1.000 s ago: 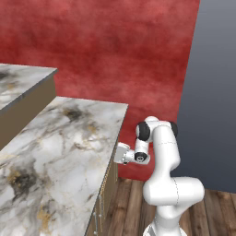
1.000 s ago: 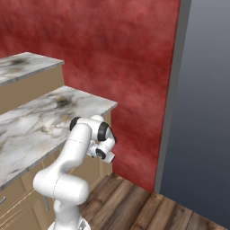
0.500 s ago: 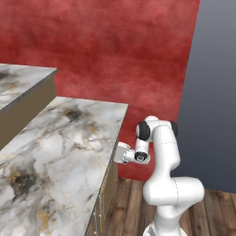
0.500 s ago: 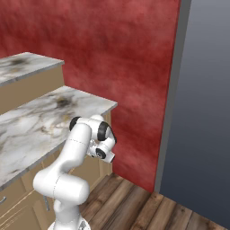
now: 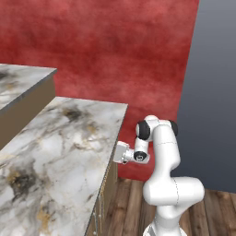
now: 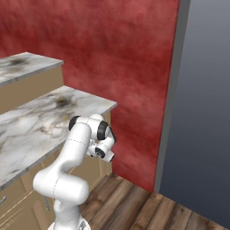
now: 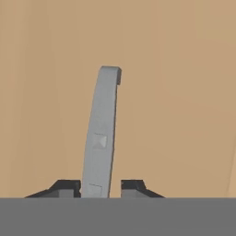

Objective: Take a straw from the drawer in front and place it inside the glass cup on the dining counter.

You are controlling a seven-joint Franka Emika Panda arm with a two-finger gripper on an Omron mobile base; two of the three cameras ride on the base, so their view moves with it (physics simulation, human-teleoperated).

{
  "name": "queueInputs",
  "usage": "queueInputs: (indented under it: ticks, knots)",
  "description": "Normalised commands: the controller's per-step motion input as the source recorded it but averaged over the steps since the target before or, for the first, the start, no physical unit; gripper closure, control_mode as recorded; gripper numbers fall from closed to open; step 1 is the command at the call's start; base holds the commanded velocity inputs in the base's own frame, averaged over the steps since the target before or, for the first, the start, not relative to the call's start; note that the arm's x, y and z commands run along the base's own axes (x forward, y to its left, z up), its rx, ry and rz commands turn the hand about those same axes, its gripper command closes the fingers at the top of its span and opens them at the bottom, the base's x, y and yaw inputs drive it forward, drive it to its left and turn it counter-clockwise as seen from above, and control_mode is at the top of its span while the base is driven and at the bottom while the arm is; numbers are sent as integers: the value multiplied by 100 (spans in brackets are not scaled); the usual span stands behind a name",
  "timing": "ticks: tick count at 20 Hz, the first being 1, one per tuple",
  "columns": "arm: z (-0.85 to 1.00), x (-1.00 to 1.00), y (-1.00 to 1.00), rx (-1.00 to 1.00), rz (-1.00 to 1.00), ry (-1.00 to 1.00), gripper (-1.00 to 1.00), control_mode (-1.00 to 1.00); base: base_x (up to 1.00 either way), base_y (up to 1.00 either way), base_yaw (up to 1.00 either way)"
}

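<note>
A red wall backs the marble tabletop (image 5: 60, 147). At its right end the tool (image 7: 101, 188) presses against the tan drawer (image 7: 175, 92) front, jaws narrowed around its grey handle (image 7: 101, 133). The drawer looks closed, so opening, straw and cup remain ahead.
</note>
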Motion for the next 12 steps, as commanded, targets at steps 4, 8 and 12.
queueInputs:
  ticks: [4, 8, 12]
  knots:
    - [11, 0, 65, 0, 0, 0, 100, -100, 0, 0, 0]
    - [6, 0, 57, 0, 0, 0, 100, -100, 0, 0, 0]
    - [0, 0, 18, 0, 0, 2, 100, -100, 0, 0, 0]
